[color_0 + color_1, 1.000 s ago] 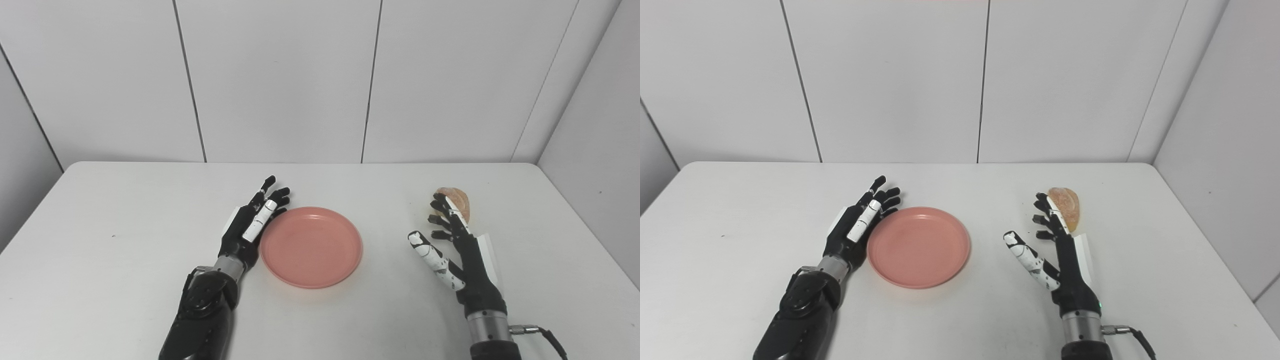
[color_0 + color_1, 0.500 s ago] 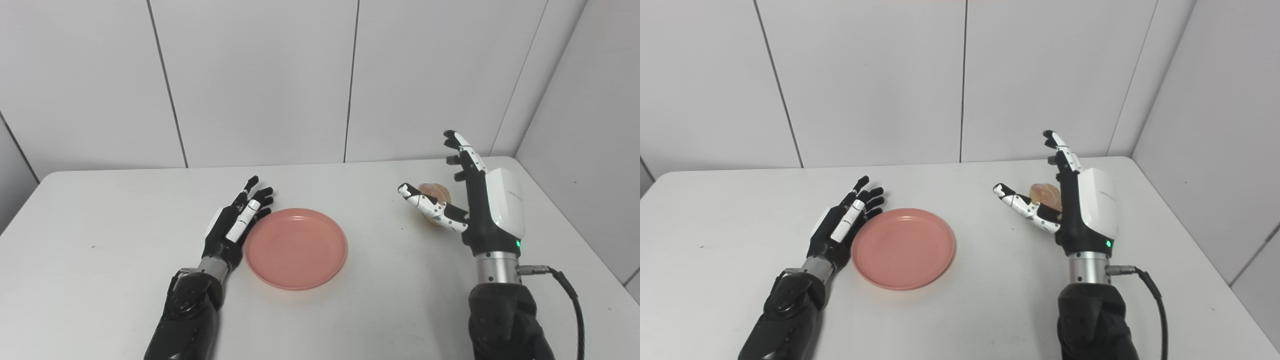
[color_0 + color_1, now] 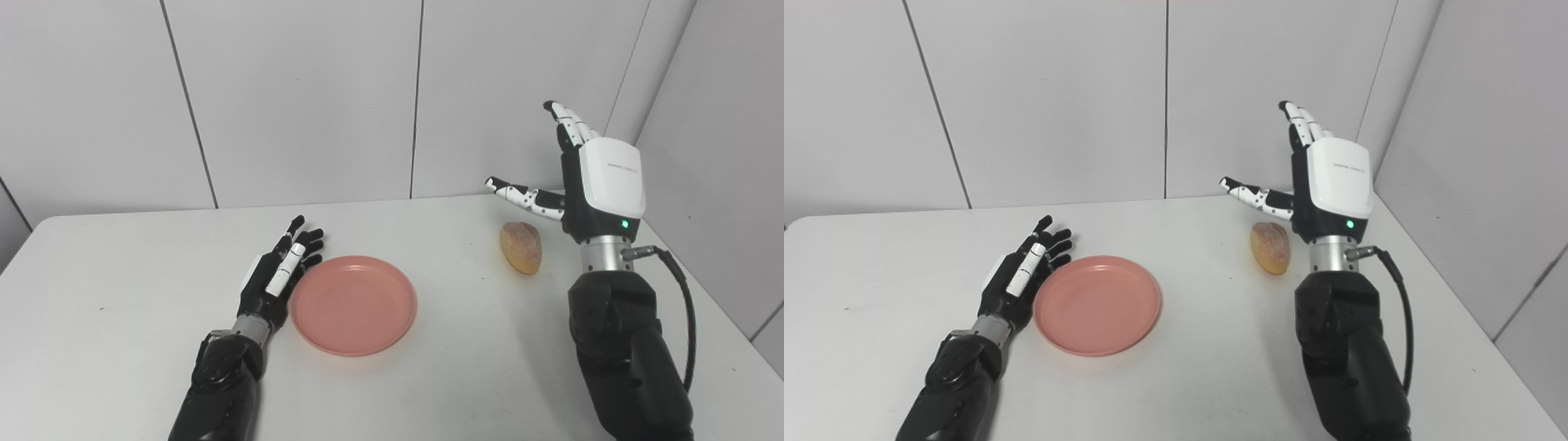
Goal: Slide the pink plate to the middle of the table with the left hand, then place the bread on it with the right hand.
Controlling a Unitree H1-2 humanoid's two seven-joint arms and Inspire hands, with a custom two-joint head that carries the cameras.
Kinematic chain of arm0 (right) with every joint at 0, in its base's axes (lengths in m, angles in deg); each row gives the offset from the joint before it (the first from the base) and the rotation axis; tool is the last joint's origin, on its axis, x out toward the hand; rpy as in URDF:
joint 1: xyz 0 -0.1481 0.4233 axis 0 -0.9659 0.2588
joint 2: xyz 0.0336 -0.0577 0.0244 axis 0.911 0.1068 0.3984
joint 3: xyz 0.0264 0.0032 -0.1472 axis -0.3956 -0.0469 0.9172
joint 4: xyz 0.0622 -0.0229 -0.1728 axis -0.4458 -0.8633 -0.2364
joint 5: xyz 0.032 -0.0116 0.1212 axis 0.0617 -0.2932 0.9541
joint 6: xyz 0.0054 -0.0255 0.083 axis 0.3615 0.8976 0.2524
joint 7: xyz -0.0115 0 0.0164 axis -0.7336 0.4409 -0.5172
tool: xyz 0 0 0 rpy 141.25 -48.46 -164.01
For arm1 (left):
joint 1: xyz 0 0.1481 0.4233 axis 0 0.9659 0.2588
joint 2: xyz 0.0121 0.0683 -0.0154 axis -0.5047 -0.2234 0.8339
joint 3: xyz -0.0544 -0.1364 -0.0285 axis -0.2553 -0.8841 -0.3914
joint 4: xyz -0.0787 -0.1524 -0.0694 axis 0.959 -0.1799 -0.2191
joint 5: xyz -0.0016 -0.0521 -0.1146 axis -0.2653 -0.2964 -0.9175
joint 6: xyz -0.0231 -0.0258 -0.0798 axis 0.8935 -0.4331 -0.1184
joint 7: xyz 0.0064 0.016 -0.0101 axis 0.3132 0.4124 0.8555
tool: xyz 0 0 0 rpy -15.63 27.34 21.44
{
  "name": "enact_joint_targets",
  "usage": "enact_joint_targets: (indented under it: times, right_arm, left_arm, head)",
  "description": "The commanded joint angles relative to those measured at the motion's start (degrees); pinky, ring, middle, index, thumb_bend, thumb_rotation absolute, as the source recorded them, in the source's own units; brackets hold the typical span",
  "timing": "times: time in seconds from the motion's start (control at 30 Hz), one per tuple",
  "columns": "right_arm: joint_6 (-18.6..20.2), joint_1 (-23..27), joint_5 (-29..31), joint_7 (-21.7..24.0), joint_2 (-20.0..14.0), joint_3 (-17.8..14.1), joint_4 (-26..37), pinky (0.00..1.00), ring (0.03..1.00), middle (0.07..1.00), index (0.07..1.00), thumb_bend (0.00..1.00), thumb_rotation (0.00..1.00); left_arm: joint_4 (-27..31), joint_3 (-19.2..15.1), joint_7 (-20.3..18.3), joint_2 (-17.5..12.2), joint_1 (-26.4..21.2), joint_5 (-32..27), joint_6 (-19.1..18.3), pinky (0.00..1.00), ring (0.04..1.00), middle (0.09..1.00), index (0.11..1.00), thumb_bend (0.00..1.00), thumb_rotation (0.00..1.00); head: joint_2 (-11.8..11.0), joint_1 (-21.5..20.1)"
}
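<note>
White table (image 3: 122, 343) carries everything; far edge runs along wall panels, right edge close to side wall, near edge out of frame

Pink plate (image 3: 353, 304) sits flat approx mid-table, a bit nearer the near edge than the far one. Judgement: slide step looks done or nearly so, plate reads as central

L hand (image 3: 277, 279) lies low on table, fingers straight and spread, palm side against plate's left rim – touching or just beside, can't separate the two. Holds nothing

R hand (image 3: 1323, 184) raised well above table near far right corner, fingers pointing up, thumb out sideways toward centre. Wide open, empty

Bread (image 3: 1270, 247) lies on table toward far right, between plate and right edge, below and just left of R hand, not touched. Well apart from plate

Step in hand (judged): start of bread pick w/ R hand; nothing grasped yet. Next move calls for R hand to tip over and descend onto bread, fingers one side, thumb the other, close, lift, carry left to plate

Room: bare table between bread and plate, no obstacles on carry path. Tight spots = right edge and side wall behind R arm; cable (image 3: 683, 306) off R wrist hangs there. L hand at plate rim may want to withdraw before the drop so plate isn't nudged
</note>
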Motion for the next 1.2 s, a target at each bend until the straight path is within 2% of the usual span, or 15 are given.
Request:
enact_joint_targets:
  times: [0.0, 0.07, 0.23, 0.37, 0.43, 0.57, 0.67, 0.87, 1.17]
  right_arm:
    - [2.6, 4.2, -2.1, 1.3, -1.6, 0.0, -0.8, 0.56, 0.737, 0.818, 0.844, 0.96, 0.65]
    - [4.1, 5.7, -3.7, 3.2, -2.3, 0.8, -2.9, 0.52, 0.711, 0.808, 0.832, 0.97, 0.64]
    - [8.5, 8.9, -6.4, 9.1, -2.6, 1.8, -8.5, 0.41, 0.637, 0.788, 0.829, 0.99, 0.72]
    - [8.7, 10.1, -5.7, 11.0, -1.3, 0.6, -12.9, 0.42, 0.645, 0.802, 0.852, 0.98, 0.78]
    - [8.7, 10.8, -6.7, 11.7, -0.4, 0.0, -15.5, 0.42, 0.616, 0.785, 0.864, 0.98, 0.78]
    - [8.7, 12.1, -9.6, 14.1, 0.5, -0.5, -19.4, 0.37, 0.568, 0.761, 0.883, 0.99, 0.80]
    - [8.7, 12.9, -10.5, 16.3, 0.4, -0.2, -21.9, 0.33, 0.531, 0.740, 0.860, 1.00, 0.84]
    - [8.7, 13.8, -8.8, 17.9, -0.2, 0.1, -25.1, 0.33, 0.527, 0.748, 0.842, 1.00, 0.93]
    - [8.7, 13.5, -8.2, 19.7, -0.7, 1.6, -28.1, 0.38, 0.570, 0.759, 0.842, 1.00, 0.89]
  left_arm:
    - [-2.7, -0.2, -1.0, 0.1, 2.7, -1.0, -0.9, 0.86, 0.880, 0.866, 0.970, 0.76, 0.69]
    - [-2.5, -0.3, -1.1, 0.3, 2.8, -1.0, -1.0, 0.87, 0.882, 0.866, 0.969, 0.76, 0.69]
    - [-1.8, -0.4, -1.4, 0.5, 3.2, -1.2, -1.5, 0.88, 0.891, 0.871, 0.964, 0.76, 0.68]
    - [-1.4, -0.5, -1.5, 0.6, 3.5, -1.4, -2.0, 0.88, 0.893, 0.876, 0.967, 0.75, 0.68]
    - [-0.8, -0.4, -1.3, 0.6, 3.8, -1.4, -2.3, 0.88, 0.890, 0.876, 0.964, 0.73, 0.68]
    - [0.0, -0.1, -1.5, 0.6, 4.4, -1.4, -2.4, 0.89, 0.892, 0.878, 0.968, 0.75, 0.68]
    - [0.5, 0.0, -1.5, 0.6, 4.7, -1.5, -2.8, 0.88, 0.889, 0.882, 0.970, 0.73, 0.69]
    - [0.7, -0.1, -1.8, 0.6, 5.0, -1.8, -3.1, 0.88, 0.883, 0.881, 0.969, 0.73, 0.68]
    - [0.2, 0.0, -2.4, 0.5, 5.0, -1.5, -2.3, 0.88, 0.888, 0.877, 0.975, 0.73, 0.68]
  head:
    - [0.0, 0.1]
    - [-0.1, 0.2]
    - [-0.1, 0.4]
    - [-0.2, 0.4]
    - [-0.3, 0.4]
    - [-0.3, 0.3]
    - [-0.4, 0.5]
    - [-0.4, 0.2]
    - [-0.5, 0.5]
